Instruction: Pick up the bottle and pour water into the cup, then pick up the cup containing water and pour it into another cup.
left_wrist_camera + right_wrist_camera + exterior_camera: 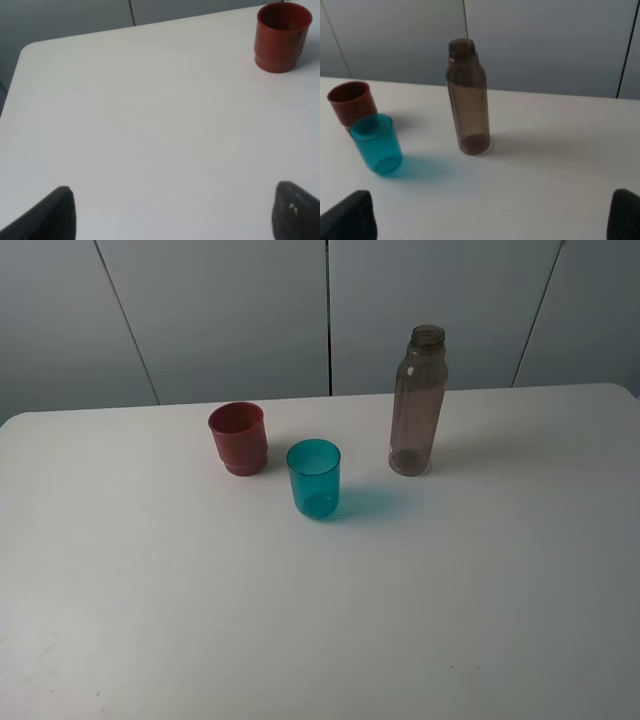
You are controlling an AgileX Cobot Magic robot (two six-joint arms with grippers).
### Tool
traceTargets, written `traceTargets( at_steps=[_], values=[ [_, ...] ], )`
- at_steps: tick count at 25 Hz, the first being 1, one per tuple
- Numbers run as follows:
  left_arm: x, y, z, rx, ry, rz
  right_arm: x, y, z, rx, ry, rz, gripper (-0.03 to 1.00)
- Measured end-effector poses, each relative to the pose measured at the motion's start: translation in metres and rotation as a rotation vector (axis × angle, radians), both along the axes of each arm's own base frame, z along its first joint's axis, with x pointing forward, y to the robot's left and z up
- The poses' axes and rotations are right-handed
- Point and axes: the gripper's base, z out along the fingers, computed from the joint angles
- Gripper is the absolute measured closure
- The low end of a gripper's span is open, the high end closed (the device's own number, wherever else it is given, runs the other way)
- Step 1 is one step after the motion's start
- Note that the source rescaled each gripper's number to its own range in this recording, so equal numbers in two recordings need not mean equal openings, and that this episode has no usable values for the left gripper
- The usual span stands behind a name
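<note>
Nearest the exterior high camera lies only bare white table (320, 630), with neither arm in that view. Both grippers show only in their own wrist views: the left gripper (172, 212) has its two dark fingertips (55, 215) set wide apart over empty tabletop, grasping nothing, and the right gripper (492, 215) likewise stands spread wide — its jaws at the frame's corners, released, nothing between them.

Farther in, near the table's middle, the teal cup (314, 478) stands upright, translucent, casting a bluish shadow to its right. Just behind it and to the left stands the red cup (238, 438), also upright on its stepped base; the two are close, and it is not clear whether they touch.

Right of both cups, and a little farther back, the bottle (417, 402) stands upright — tall, smoky grey-brown, uncapped — apart from the cups. Grey wall panels (220, 310) rise beyond the table's far edge.
</note>
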Motion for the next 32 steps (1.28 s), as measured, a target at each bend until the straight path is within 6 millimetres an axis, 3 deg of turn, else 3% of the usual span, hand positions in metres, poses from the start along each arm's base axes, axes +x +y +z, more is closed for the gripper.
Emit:
traceTargets(
  at_steps=[5, 11, 19, 32],
  values=[
    [0.0, 0.0, 0.0, 0.0, 0.0, 0.0, 0.0025, 0.0013, -0.014, -0.026, 0.08, 0.005, -0.03],
    [0.0, 0.0, 0.0, 0.0, 0.0, 0.0, 0.002, 0.0016, -0.0142, -0.017, 0.08, -0.01, -0.03],
    [0.0, 0.0, 0.0, 0.0, 0.0, 0.0, 0.0007, 0.0049, -0.0142, -0.004, 0.081, -0.204, -0.03],
    [0.0, 0.0, 0.0, 0.0, 0.0, 0.0, 0.0006, 0.0063, -0.0142, -0.003, 0.081, -0.207, -0.03]
  ],
)
